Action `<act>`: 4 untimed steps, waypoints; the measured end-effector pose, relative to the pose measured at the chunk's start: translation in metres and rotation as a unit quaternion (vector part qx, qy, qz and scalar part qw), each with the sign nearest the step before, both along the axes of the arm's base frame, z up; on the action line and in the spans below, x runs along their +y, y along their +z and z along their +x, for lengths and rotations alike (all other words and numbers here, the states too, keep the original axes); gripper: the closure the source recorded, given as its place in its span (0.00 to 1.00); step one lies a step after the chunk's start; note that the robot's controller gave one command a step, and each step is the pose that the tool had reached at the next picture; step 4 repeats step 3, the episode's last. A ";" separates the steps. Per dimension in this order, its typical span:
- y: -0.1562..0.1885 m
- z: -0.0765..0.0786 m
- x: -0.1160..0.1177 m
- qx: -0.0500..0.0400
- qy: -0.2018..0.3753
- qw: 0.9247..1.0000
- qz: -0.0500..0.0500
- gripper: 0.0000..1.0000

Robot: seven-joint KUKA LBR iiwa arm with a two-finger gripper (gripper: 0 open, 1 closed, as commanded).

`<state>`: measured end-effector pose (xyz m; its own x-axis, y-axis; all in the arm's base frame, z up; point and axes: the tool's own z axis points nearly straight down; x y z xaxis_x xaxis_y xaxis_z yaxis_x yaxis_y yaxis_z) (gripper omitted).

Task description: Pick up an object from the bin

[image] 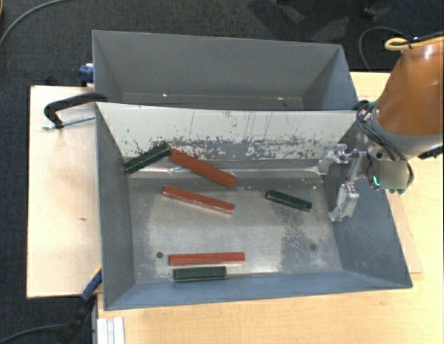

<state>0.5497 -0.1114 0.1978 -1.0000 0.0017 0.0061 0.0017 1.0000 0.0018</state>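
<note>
The gripper [341,205] is hanging low to the right of a green bar [288,201], near it but not touching it; whether it is released or clenched I cannot tell. Three red bars [198,199] are lying farther left of that green bar, well apart from the gripper.

The bin [214,70] is matt grey metal, its inner wall scuffed. The red bars [206,259] and dark green bars [288,201] look smooth, matt.
</note>
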 end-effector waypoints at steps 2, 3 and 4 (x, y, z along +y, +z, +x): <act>-0.127 0.029 0.010 -0.003 -0.123 0.992 -0.001 1.00; 0.031 0.018 -0.013 -0.010 0.021 1.000 -0.002 1.00; 0.031 0.018 -0.013 -0.010 0.021 1.000 -0.002 1.00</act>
